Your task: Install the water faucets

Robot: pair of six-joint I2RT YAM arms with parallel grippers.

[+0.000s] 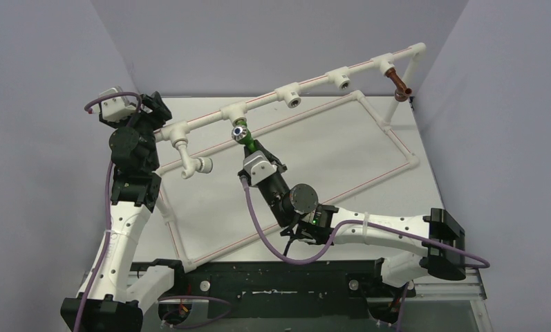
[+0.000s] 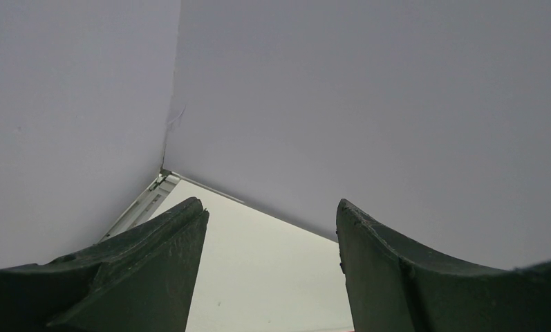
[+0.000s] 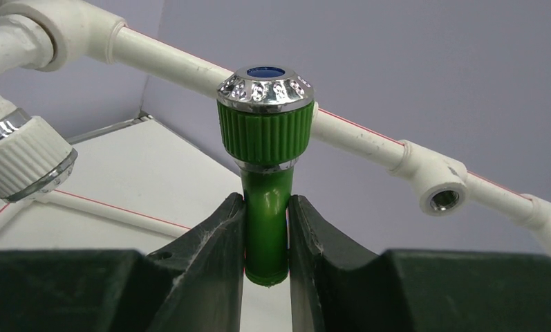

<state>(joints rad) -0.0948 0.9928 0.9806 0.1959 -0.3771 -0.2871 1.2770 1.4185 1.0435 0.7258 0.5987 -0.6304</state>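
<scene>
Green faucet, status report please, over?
Right gripper shut on green faucet, in pipe frame socket, being screwed in. Left gripper open, empty. Reddish-brown faucet on frame.

Lab test booth: plain walls (image 1: 272, 41), white table (image 1: 328, 149).

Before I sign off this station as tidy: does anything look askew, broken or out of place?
Nothing broken or spilled. Only the green faucet is still being screwed into a socket, clamped by the right gripper at the pipe rail.
</scene>
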